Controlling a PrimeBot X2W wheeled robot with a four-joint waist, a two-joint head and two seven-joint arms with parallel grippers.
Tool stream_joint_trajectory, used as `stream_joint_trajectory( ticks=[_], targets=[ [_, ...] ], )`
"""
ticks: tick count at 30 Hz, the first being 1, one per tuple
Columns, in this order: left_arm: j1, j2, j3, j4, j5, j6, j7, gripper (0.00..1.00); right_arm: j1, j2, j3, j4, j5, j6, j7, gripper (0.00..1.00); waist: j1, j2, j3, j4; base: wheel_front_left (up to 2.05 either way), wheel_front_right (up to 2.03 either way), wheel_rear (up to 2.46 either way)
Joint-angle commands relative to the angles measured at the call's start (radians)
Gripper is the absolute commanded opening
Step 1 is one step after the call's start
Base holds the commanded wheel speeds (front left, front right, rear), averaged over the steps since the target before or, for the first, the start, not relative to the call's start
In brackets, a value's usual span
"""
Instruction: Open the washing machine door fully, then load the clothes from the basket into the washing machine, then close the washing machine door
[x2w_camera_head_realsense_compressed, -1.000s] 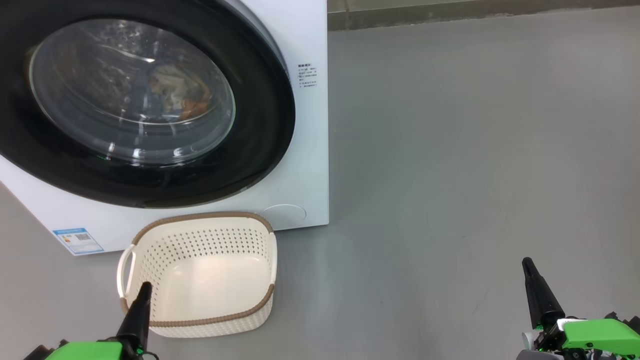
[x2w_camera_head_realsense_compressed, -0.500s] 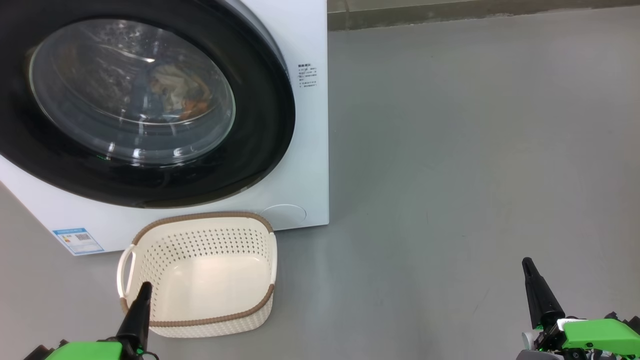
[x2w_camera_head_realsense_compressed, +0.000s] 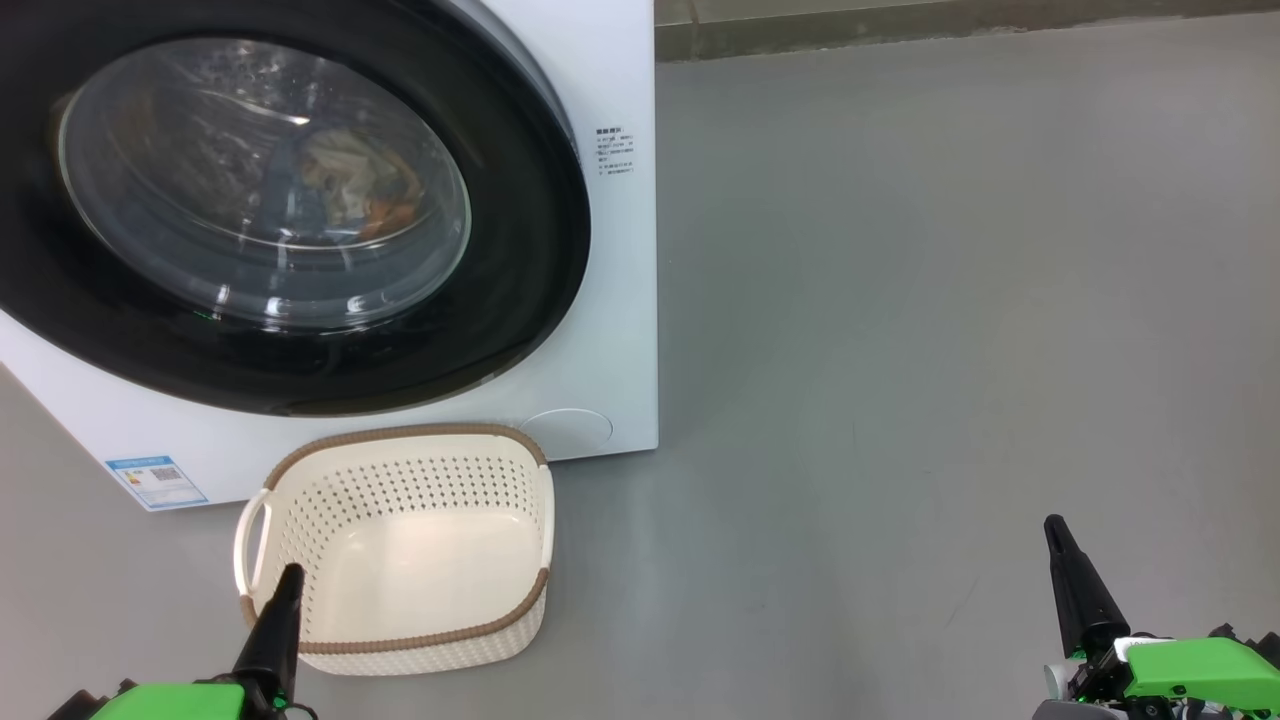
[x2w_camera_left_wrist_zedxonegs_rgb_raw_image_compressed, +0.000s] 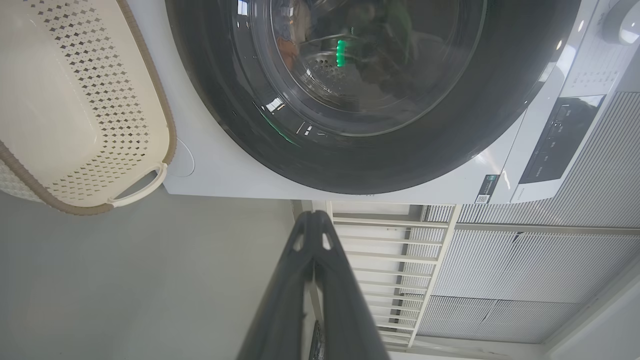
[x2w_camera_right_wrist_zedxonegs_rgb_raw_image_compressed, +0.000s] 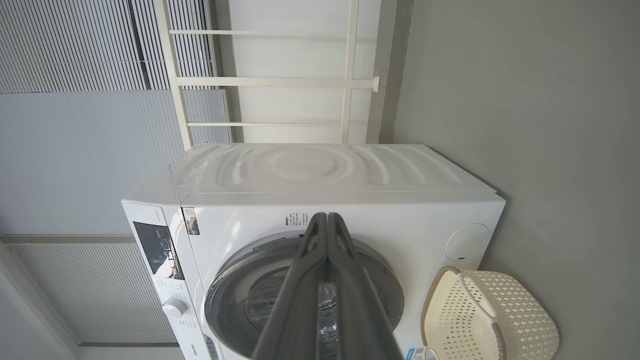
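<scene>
The white washing machine (x2w_camera_head_realsense_compressed: 620, 300) fills the head view's upper left, its black-rimmed round door (x2w_camera_head_realsense_compressed: 530, 270) lying flat against the front. Beige and orange clothes (x2w_camera_head_realsense_compressed: 355, 190) show through the glass. The cream basket (x2w_camera_head_realsense_compressed: 400, 545) with a brown rim stands on the floor before the machine, nothing in it. My left gripper (x2w_camera_head_realsense_compressed: 290, 575) is shut, its tip over the basket's near left rim. My right gripper (x2w_camera_head_realsense_compressed: 1053, 525) is shut, far right over bare floor. The left wrist view has the door (x2w_camera_left_wrist_zedxonegs_rgb_raw_image_compressed: 350, 165), basket (x2w_camera_left_wrist_zedxonegs_rgb_raw_image_compressed: 75, 110) and shut fingertips (x2w_camera_left_wrist_zedxonegs_rgb_raw_image_compressed: 312, 217). The right wrist view has the machine (x2w_camera_right_wrist_zedxonegs_rgb_raw_image_compressed: 325, 175), basket (x2w_camera_right_wrist_zedxonegs_rgb_raw_image_compressed: 495, 315) and shut fingertips (x2w_camera_right_wrist_zedxonegs_rgb_raw_image_compressed: 326, 217).
Grey floor (x2w_camera_head_realsense_compressed: 950, 300) stretches to the machine's right, up to a dark skirting at the wall (x2w_camera_head_realsense_compressed: 950, 25). A blue energy label (x2w_camera_head_realsense_compressed: 155, 480) sits on the machine's lower front. White railings and ribbed wall panels (x2w_camera_right_wrist_zedxonegs_rgb_raw_image_compressed: 275, 75) stand behind the machine.
</scene>
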Motion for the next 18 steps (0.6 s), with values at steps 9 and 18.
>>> stream_joint_trajectory(
  ticks=[9, 18],
  targets=[
    [-0.041, 0.018, 0.034, -0.029, -0.007, -0.003, 0.006, 0.0, -0.045, -0.012, 0.027, -0.025, 0.004, 0.002, 0.008, 0.0, 0.0, 0.0, 0.0, 0.0, 0.0, 0.0, 0.0],
    [-0.041, 0.018, 0.034, -0.029, -0.007, -0.003, 0.006, 0.0, -0.045, -0.012, 0.027, -0.025, 0.004, 0.002, 0.008, 0.0, 0.0, 0.0, 0.0, 0.0, 0.0, 0.0, 0.0]
  ],
)
